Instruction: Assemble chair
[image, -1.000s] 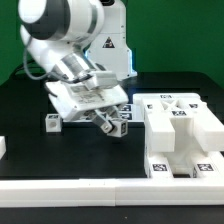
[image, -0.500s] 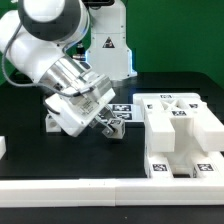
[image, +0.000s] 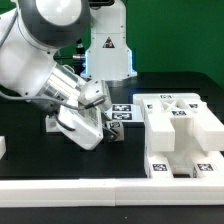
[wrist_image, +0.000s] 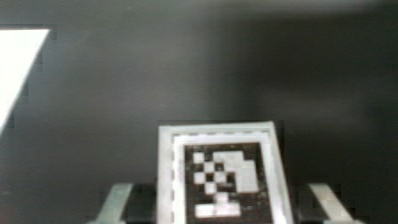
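Tagged chair piece (wrist_image: 217, 165) — clamped between the gripper's (wrist_image: 221, 192) 2 fingers (wrist_image: 121, 202).

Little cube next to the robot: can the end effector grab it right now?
Probably not yet. The end effector has a tagged white piece between its fingers, and the little cube is partly hidden by the arm.

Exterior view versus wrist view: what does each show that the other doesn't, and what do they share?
Only the exterior view: the robot arm, the large tagged chair assembly, a small cube partly behind the arm, and the border rail. Only the wrist view: both fingers close up, flanking a tag. Shared: the gripper with one tagged white piece between its fingers.
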